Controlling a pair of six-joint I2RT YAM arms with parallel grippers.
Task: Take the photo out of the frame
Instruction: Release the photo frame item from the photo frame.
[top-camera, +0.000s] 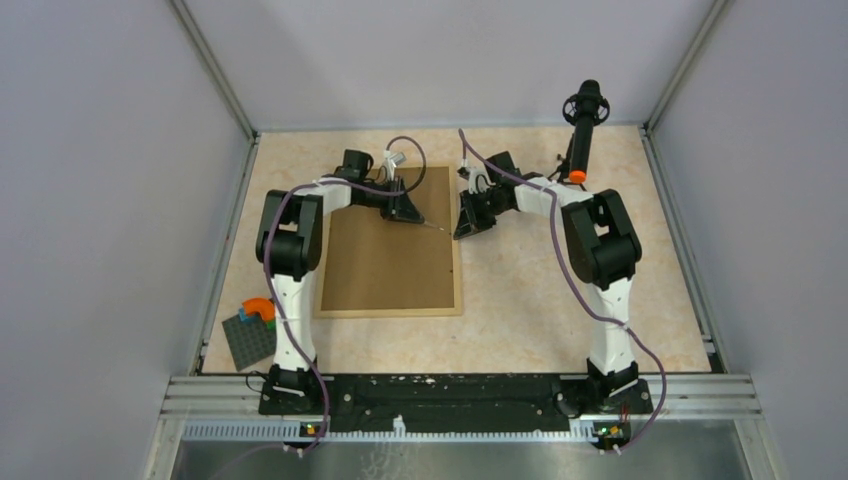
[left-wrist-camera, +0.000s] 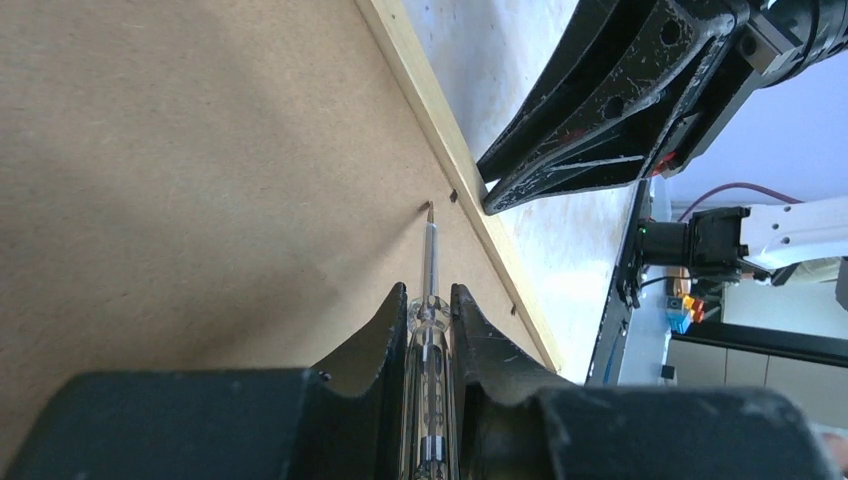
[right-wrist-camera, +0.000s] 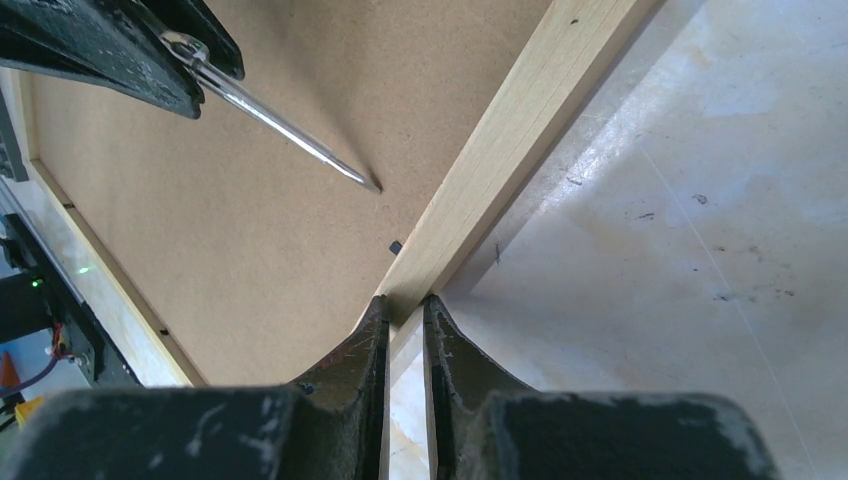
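Observation:
The frame (top-camera: 457, 270) lies face down on the table, its brown backing board (top-camera: 385, 260) up. The photo is hidden under the board. My left gripper (top-camera: 412, 215) is over the board's upper right part, shut on a clear-handled screwdriver (left-wrist-camera: 430, 260). The screwdriver's tip touches the board just inside the right rail (left-wrist-camera: 440, 120), next to a small dark tab (left-wrist-camera: 452, 196). My right gripper (right-wrist-camera: 405, 305) is shut, with its fingertips against the outer side of that same rail (right-wrist-camera: 500, 130). In the right wrist view the screwdriver (right-wrist-camera: 290, 135) shows with its tip close to a tab (right-wrist-camera: 395, 246).
A dark grey studded baseplate (top-camera: 250, 340) with an orange arch brick (top-camera: 258, 308) lies at the front left, beside the left arm's base. A black upright handle with an orange ring (top-camera: 583, 130) stands at the back right. Metal rails and grey walls enclose the table.

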